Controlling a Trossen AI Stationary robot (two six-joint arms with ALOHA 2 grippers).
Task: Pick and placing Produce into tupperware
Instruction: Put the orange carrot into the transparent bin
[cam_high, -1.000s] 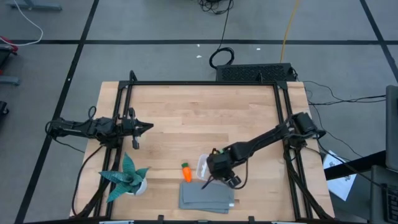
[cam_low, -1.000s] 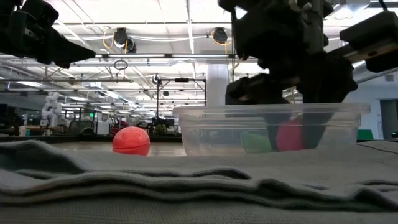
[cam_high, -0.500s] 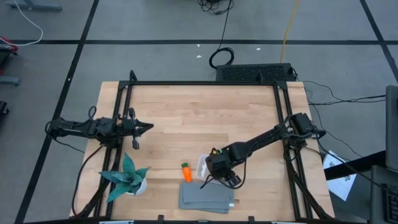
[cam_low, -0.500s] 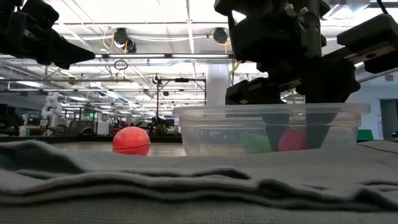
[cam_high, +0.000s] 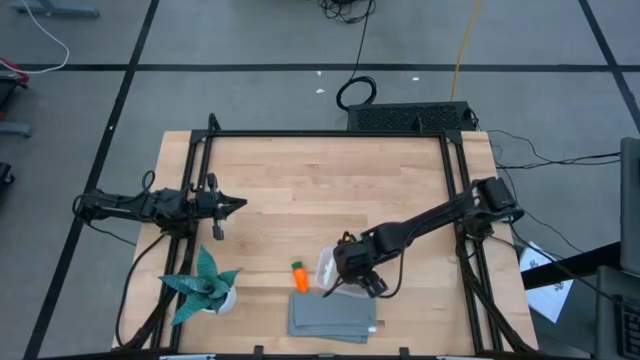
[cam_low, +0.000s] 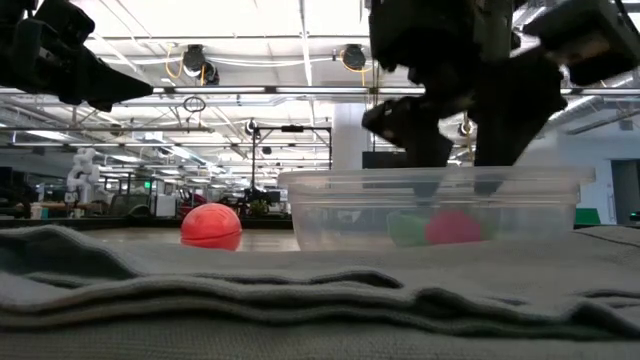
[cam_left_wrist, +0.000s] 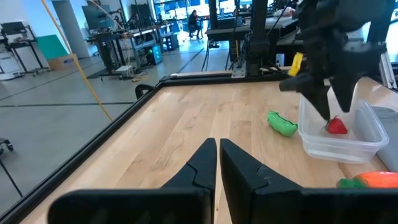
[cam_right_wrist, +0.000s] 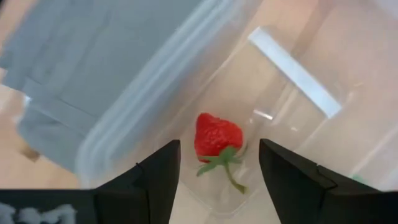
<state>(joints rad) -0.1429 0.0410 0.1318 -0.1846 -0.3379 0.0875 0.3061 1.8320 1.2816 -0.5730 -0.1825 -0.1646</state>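
Observation:
The clear tupperware (cam_high: 325, 266) stands on the table just beyond the grey cloth. The red berry (cam_right_wrist: 216, 138) lies on the tupperware's floor and also shows in the low view (cam_low: 452, 228). My right gripper (cam_right_wrist: 217, 150) hangs open inside the tupperware (cam_low: 430, 205), one finger to each side of the berry, touching nothing. The green pod (cam_left_wrist: 283, 123) lies on the table by the tupperware's far side. The orange carrot (cam_high: 299, 275) lies on the table to the tupperware's left. My left gripper (cam_high: 235, 204) is shut and empty near the table's left edge.
A folded grey cloth (cam_high: 330, 318) lies at the near edge, in front of the tupperware. A teal spiky plant in a white pot (cam_high: 205, 285) stands at the near left. Bare wood lies across the middle and far part of the table.
My right gripper has let go of the red berry and gone up a little inside the tupperware. The berry, held a little above the floor a second ago, now lies on the tupperware's floor.

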